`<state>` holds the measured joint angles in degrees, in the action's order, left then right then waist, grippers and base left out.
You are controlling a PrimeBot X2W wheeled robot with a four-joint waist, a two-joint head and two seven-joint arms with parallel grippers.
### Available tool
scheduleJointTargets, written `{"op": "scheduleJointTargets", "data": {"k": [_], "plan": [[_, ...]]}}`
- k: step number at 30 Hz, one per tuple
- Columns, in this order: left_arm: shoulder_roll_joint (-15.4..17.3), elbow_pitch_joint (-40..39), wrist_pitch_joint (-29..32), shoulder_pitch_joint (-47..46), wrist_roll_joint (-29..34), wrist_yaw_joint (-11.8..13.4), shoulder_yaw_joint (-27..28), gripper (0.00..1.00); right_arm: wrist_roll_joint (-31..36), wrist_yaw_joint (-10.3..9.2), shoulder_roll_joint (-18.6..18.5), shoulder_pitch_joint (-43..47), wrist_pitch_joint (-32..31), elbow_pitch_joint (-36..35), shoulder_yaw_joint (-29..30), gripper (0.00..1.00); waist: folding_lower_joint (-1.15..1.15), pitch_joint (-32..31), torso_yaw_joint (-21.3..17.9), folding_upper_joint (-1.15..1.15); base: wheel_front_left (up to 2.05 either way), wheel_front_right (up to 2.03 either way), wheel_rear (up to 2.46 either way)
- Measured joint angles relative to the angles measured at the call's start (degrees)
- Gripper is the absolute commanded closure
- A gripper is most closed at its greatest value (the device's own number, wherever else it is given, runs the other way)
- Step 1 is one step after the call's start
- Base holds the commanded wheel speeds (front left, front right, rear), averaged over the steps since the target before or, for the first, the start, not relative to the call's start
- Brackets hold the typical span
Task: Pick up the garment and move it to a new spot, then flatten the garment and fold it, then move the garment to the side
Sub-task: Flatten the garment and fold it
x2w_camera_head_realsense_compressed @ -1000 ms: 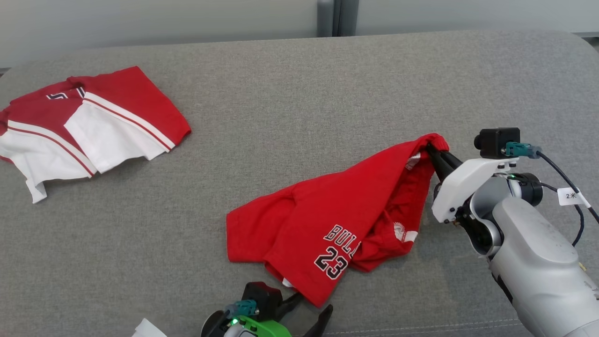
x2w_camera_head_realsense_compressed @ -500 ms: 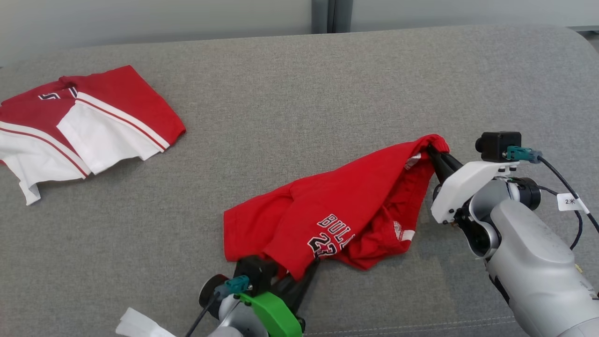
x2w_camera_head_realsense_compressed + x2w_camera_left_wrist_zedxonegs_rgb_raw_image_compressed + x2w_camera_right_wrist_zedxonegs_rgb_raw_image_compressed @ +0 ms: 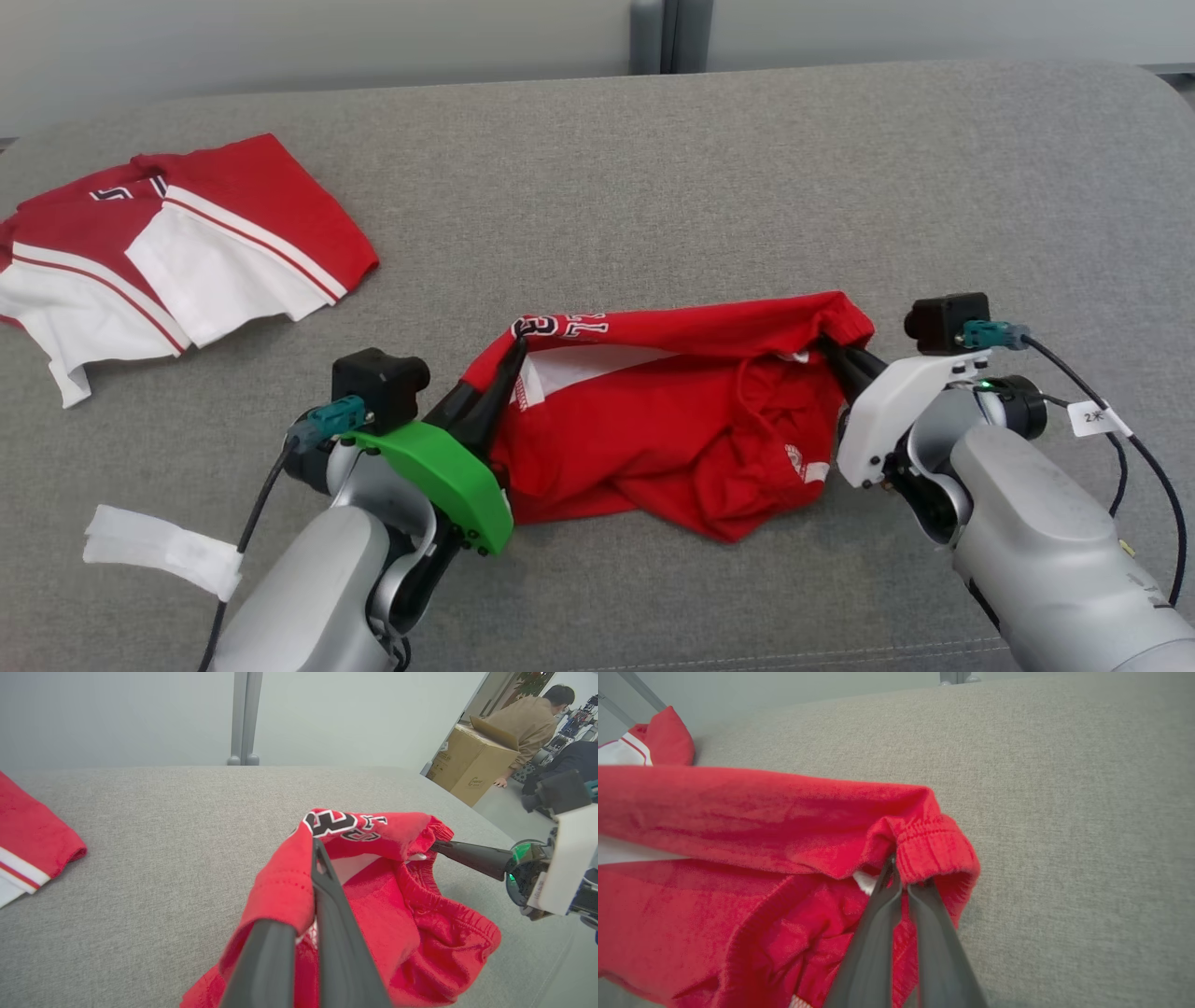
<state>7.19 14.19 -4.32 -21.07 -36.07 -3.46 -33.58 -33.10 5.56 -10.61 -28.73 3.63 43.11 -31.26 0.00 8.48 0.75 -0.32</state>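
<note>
The garment is a pair of red shorts with black-and-white lettering, hanging stretched between my two grippers just above the grey cushion. My left gripper is shut on its left end, near the lettering. In the left wrist view the red cloth drapes over my shut fingers. My right gripper is shut on the elastic waistband at the right end. The right wrist view shows that waistband pinched at the fingertips. The garment's lower part sags in folds onto the cushion.
A second red-and-white garment lies spread at the far left of the grey cushion. White tape hangs from my left arm. In the left wrist view a person stands by a cardboard box beyond the cushion's right edge.
My left gripper came up from the front edge, shut on the garment's lower corner and lifted it up and left. The garment now hangs stretched between both grippers.
</note>
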Motion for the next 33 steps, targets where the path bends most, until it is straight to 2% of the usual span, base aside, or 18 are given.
{"op": "scheduleJointTargets", "data": {"k": [3, 4, 5, 7, 8, 9, 14, 19, 24, 29, 33], "plan": [[0.69, 4.01, 2.75, -0.09, -2.12, 0.54, 0.69, 1.00, 1.08, 0.47, 1.03, -0.03, -0.51, 0.14, -1.62, 1.00, 0.00, 0.02, -0.70, 0.00, 0.00, 0.00, 0.00], [0.96, 5.36, 3.42, -0.09, -2.74, 0.73, 1.18, 0.94, 1.14, 0.48, 1.46, -0.06, -0.65, 0.16, -2.03, 1.00, 0.00, 0.05, -1.01, 0.00, 0.00, 0.00, 0.00], [1.02, 6.49, 4.01, -0.09, -3.15, 0.99, 1.80, 0.83, 1.23, 0.52, 1.82, -0.08, -0.65, 0.20, -2.38, 1.00, 0.00, 0.10, -1.34, 0.00, 0.00, 0.00, 0.00], [1.10, 7.62, 4.45, -0.11, -3.64, 1.08, 2.20, 0.60, 1.24, 0.69, 2.08, -0.11, -0.65, 0.20, -2.63, 1.00, 0.00, 0.15, -1.69, 0.00, 0.00, 0.00, 0.00], [1.13, 8.37, 4.80, -0.11, -4.10, 1.36, 2.54, 0.07, 1.25, 0.94, 2.23, -0.16, -0.65, 0.22, -2.78, 1.00, 0.00, 0.23, -2.06, 0.00, 0.00, 0.00, 0.00], [1.05, 9.13, 4.80, -0.14, -4.67, 1.47, 3.12, 0.00, 1.25, 0.94, 2.32, -0.21, -0.65, 0.23, -2.85, 1.00, 0.00, 0.31, -2.43, 0.00, 0.00, 0.00, 0.00], [0.78, 11.44, 5.14, -1.71, -6.09, 1.91, 4.36, 0.00, 1.22, 0.96, 2.05, -0.49, -0.43, 0.79, -2.68, 1.00, 0.00, 1.11, -3.86, 0.00, 0.00, 0.00, 0.00], [0.80, 13.19, 5.27, -2.66, -4.60, 2.09, 3.59, 0.00, 0.82, 0.97, 1.21, -0.52, 0.49, 1.71, -1.79, 1.00, 0.00, 1.69, -3.71, 0.00, 0.00, 0.00, 0.00], [1.00, 15.25, 4.50, -2.73, -1.51, 4.70, 2.98, 0.00, 0.76, 0.97, 1.29, -0.59, 1.46, 2.29, -1.43, 1.00, 0.00, 1.73, -2.16, 0.00, 0.00, 0.00, 0.00], [0.75, 17.37, 4.81, -2.74, -1.57, 6.02, 3.03, 0.00, 0.77, 0.99, 2.09, -1.46, 1.74, 2.60, -2.46, 1.00, 0.00, 1.76, -1.69, 0.00, 0.00, 0.00, 0.00], [0.04, 18.56, 5.36, -2.73, -2.16, 6.05, 2.65, 0.00, 0.77, 0.99, 2.02, -1.47, 1.98, 3.10, -2.57, 1.00, 0.00, 1.88, -1.80, 0.00, 0.00, 0.00, 0.00]]}}
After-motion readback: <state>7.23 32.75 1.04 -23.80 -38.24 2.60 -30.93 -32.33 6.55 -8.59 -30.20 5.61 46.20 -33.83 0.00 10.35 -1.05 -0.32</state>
